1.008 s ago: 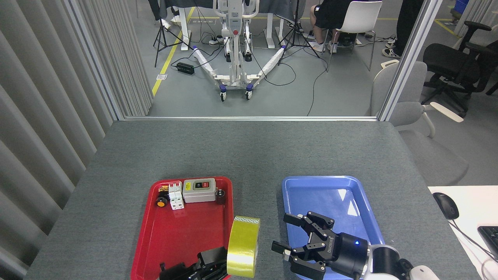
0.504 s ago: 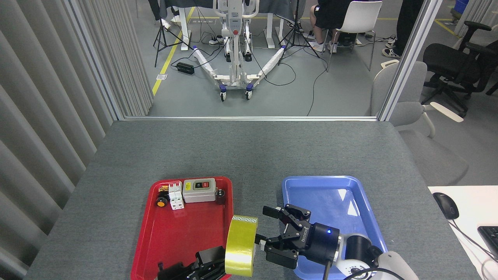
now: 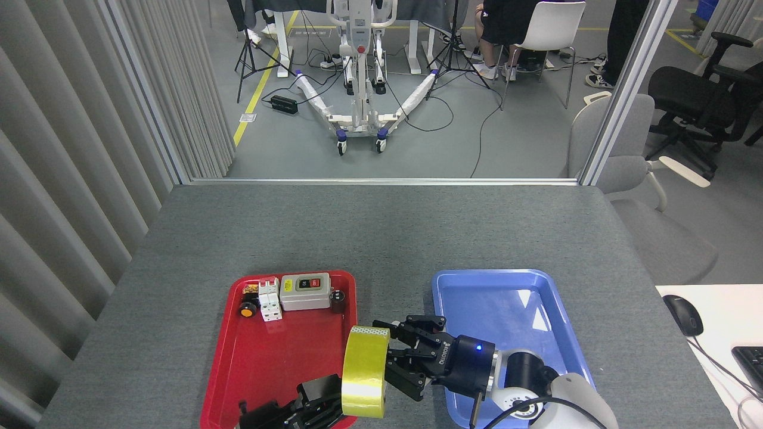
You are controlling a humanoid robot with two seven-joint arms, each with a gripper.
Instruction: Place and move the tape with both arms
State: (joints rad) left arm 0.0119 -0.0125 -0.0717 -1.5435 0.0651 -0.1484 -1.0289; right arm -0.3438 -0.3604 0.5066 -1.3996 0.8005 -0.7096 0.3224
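Over grey table, both tools (image 3: pixel 398 357) touch tape (image 3: pixel 364 372).

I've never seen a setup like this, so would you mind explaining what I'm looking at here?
This is the view from a humanoid robot's head, looking down at a grey table. The two black claws at the bottom are its grippers. The left gripper holds a yellow roll of tape upright, on its edge. The right gripper reaches in from the other side, its fingers up against the roll, apparently to take it over. On the table lie a red tray with a few small electrical parts at its far end, and a blue tray, which is empty. Behind the table is an office floor with chairs and equipment.
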